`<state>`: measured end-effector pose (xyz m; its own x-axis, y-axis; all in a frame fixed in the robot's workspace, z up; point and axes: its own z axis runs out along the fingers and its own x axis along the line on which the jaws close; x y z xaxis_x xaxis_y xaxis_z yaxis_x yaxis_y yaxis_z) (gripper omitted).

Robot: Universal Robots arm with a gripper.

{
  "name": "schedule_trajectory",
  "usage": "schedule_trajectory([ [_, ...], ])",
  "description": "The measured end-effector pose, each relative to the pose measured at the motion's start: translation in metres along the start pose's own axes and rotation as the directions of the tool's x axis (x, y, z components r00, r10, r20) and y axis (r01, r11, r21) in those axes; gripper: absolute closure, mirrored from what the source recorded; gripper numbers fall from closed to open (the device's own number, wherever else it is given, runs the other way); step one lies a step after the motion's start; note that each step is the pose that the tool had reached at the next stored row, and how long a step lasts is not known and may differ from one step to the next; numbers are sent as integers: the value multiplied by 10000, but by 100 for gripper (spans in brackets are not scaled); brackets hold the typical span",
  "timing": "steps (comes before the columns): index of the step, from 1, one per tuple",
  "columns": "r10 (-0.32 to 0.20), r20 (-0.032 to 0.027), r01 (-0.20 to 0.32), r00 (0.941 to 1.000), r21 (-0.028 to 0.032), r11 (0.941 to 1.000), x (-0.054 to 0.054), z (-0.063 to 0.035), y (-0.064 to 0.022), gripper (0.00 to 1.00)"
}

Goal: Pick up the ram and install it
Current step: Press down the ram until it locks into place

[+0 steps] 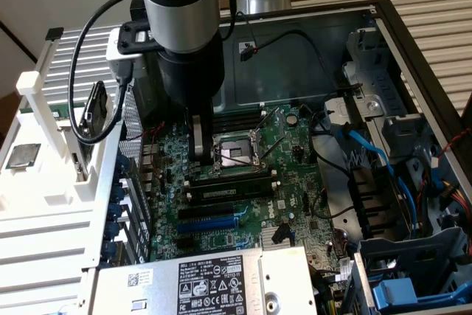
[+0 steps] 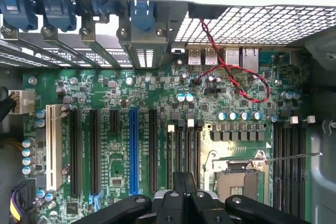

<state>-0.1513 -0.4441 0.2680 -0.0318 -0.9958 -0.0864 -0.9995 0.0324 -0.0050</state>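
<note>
Jaws pressed together | tips over one end of ram [image 1: 232,177] | ram lying along memory slot [image 1: 228,192]

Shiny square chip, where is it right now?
In the exterior view, the shiny square chip lies on the white rack at that view's far left, outside the computer case, away from the green motherboard.

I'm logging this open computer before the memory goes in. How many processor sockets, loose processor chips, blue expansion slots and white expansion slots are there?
Metal-framed processor socket on the green motherboard: 1
Square silver processor chip on the white rack: 1
Long blue plastic expansion slot: 1
Long white plastic expansion slot: 1
Total: 4
</note>
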Motion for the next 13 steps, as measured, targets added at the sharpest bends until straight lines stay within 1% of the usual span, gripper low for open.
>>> schedule_trajectory([
  [3, 326, 18, -326, 9995, 29, 9995, -1, -3, -1, 89],
  [4, 561, 26, -561, 9984, 47, 9984, -1, -5, -1, 89],
  [6, 793, 37, -793, 9968, 66, 9968, -1, -5, -1, 89],
  [7, 1033, 48, -1034, 9946, 85, 9946, -1, -5, -1, 89],
  [8, 1157, 54, -1158, 9933, 95, 9932, -1, -5, -1, 89],
  [9, 1400, 66, -1401, 9901, 115, 9901, -1, -5, -1, 89],
  [10, 1526, 70, -1527, 9883, 126, 9882, -1, -5, -1, 89],
  [11, 1791, 77, -1792, 9838, 148, 9837, -1, -5, -1, 89],
  [13, 2052, 84, -2053, 9787, 170, 9785, -1, -5, -1, 89],
])
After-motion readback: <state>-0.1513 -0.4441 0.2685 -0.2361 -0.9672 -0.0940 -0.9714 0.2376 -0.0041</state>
